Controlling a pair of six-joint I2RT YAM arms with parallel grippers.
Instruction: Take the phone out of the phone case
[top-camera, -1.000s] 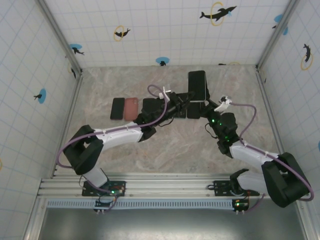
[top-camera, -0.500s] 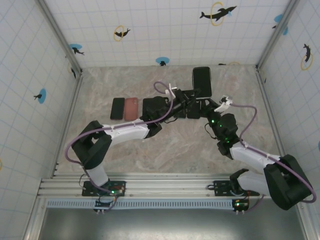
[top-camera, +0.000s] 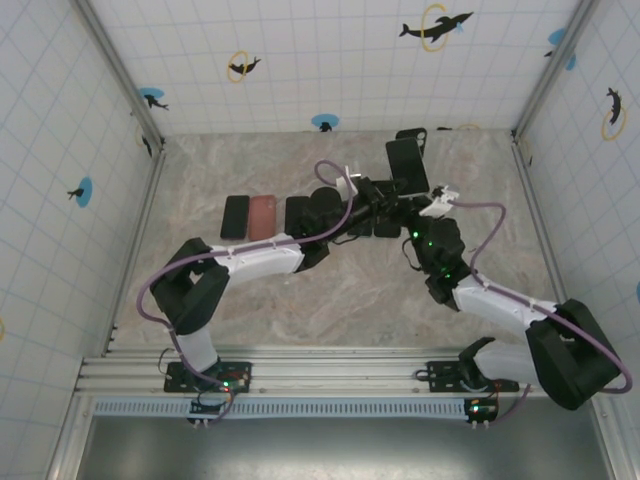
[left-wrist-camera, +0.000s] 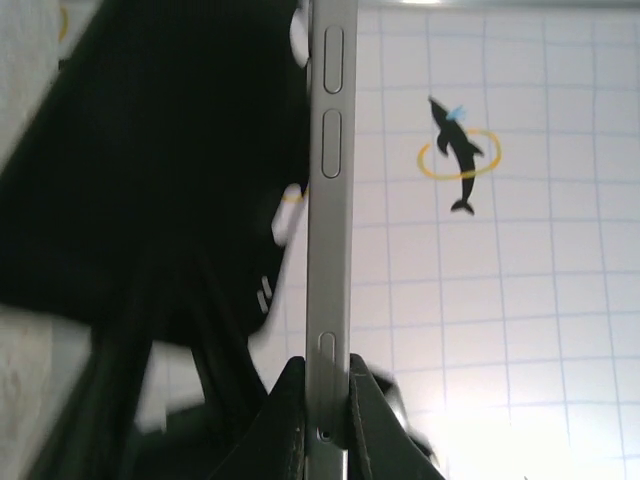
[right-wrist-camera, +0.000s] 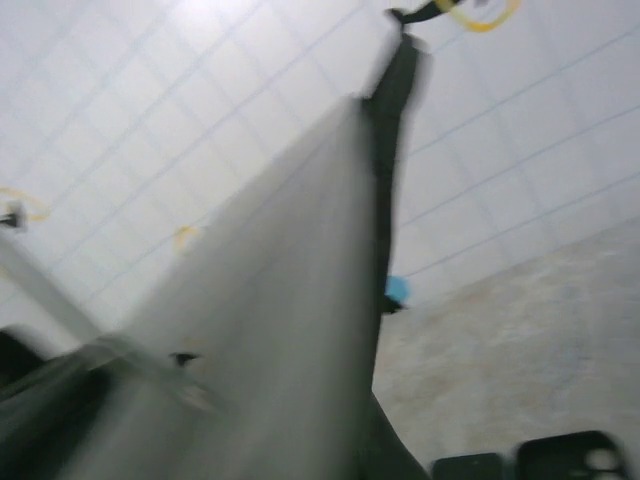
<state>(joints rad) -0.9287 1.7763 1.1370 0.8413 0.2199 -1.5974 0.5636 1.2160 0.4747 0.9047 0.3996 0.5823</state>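
Up over the far edge of the table (top-camera: 330, 290), a bit toward the far right corner, the phone (top-camera: 405, 165) is held in the air. It stands on its end and does not touch the table. From above, the black phone case (top-camera: 412, 133) peeks out past the top end of the phone.

From the left wrist, the phone (left-wrist-camera: 330, 200) shows from the side as a thin silver strip with its buttons bare. The phone case (left-wrist-camera: 150, 150) is a big black shape on the left of it. It is close against the phone, and I cannot tell how much of the phone sits inside it.

The left gripper (left-wrist-camera: 328, 395) pinches the bottom end of the phone, with its fingers (left-wrist-camera: 288, 400) pressed on both flat sides. From above, the left gripper (top-camera: 388, 193) is just under the phone.

The right gripper (top-camera: 425, 207) is just beside the phone's lower end. Its own camera is too blurry, so I cannot tell if it is squeezing or loose.

Near the middle of the table lie a black flat case (top-camera: 235, 216), a pink case (top-camera: 262, 215) and another black case (top-camera: 298, 212) side by side. More dark cases (top-camera: 388, 222) lie under the two arms.

On the far wall (top-camera: 300, 60) is a dolphin picture (top-camera: 437, 25).
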